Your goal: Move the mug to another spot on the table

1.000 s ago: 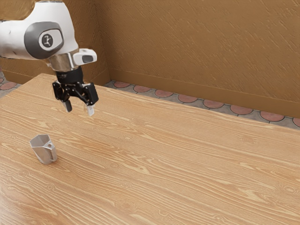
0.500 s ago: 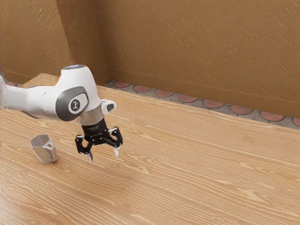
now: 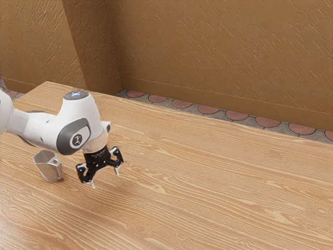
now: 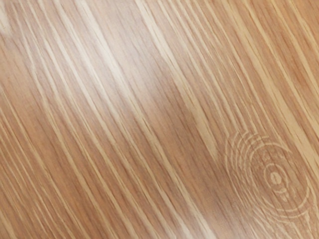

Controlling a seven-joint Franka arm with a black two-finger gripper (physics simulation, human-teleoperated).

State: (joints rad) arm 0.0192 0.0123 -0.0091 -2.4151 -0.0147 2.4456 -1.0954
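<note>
Exterior view, entry one: mug [image 3: 48,165]. Grey, faceted, standing mouth-up on the table [image 3: 218,177] near the exterior view's left edge. Untouched, free on all sides, not yet moved from its spot.

Entry two: gripper [image 3: 105,177]. Black, two-fingered, hung from the white arm [image 3: 57,127] reaching in from the exterior view's left. Set low over the wood, just beside the mug toward the exterior view's right, apart from it. Fingers spread wide, nothing between them. Spread judged as readiness to take the mug's wall or body. Low height judged as approach level for a grasp rather than transit.

Entry three: wrist view. Bare plank grain of the table [image 4: 124,109] under the hand, with a ringed knot [image 4: 274,177] close by. Consistent with a hand parked off to the mug's side, not above it.

Entry four: surroundings. Brown textured wall [image 3: 218,47] behind, strip of red floor tiles [image 3: 237,115] at its foot.

Status, as judgement: reach stage, grasp not begun. Next move likely a short shift toward the mug, then closing. Risk: nudging or tipping the light-looking mug with a finger on the way in.
</note>
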